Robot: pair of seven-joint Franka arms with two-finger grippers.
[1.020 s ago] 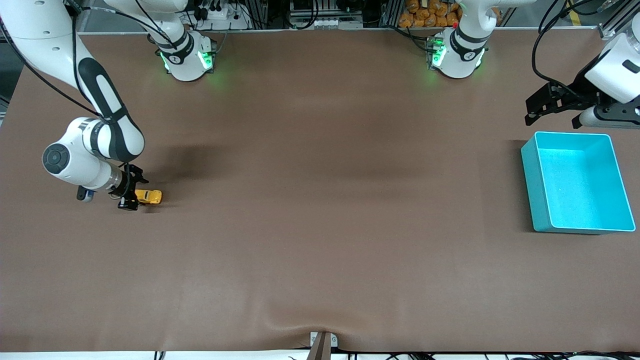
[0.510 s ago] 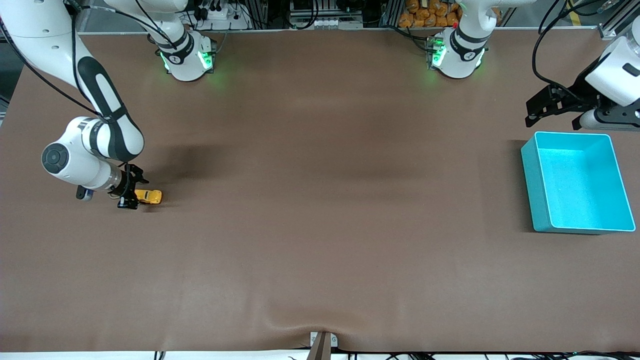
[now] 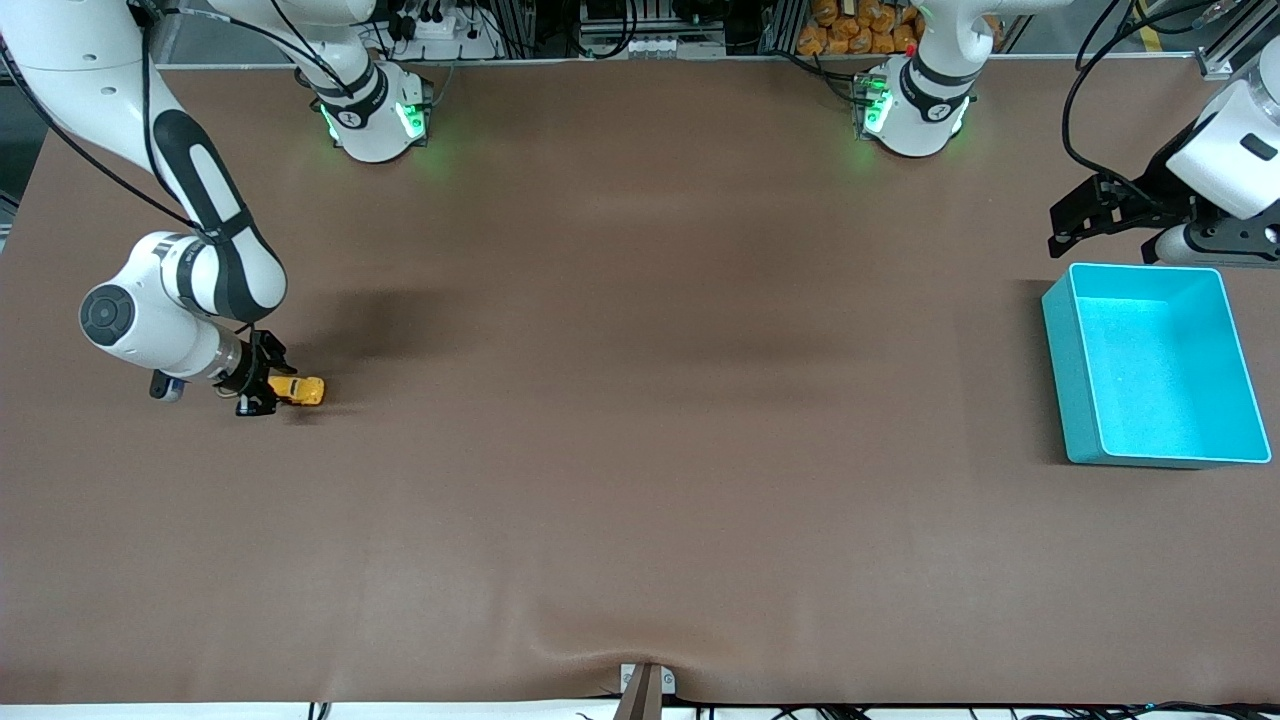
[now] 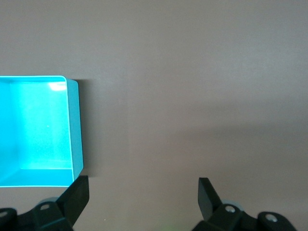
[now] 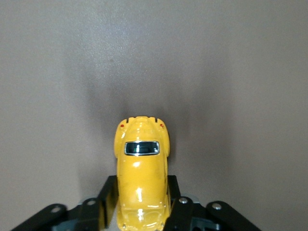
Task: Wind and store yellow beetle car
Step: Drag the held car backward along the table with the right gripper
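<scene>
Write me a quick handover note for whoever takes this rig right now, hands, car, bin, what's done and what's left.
Right hand: shut on the yellow beetle car, low at the table toward the right arm's end; the fingers clamp one end of the car.
Left hand: open and empty, waiting over the table just beside the turquoise bin at the left arm's end.
Done: car grasped.
Left: wind the car, then carry it to the bin, which holds nothing yet, and drop it in.
</scene>
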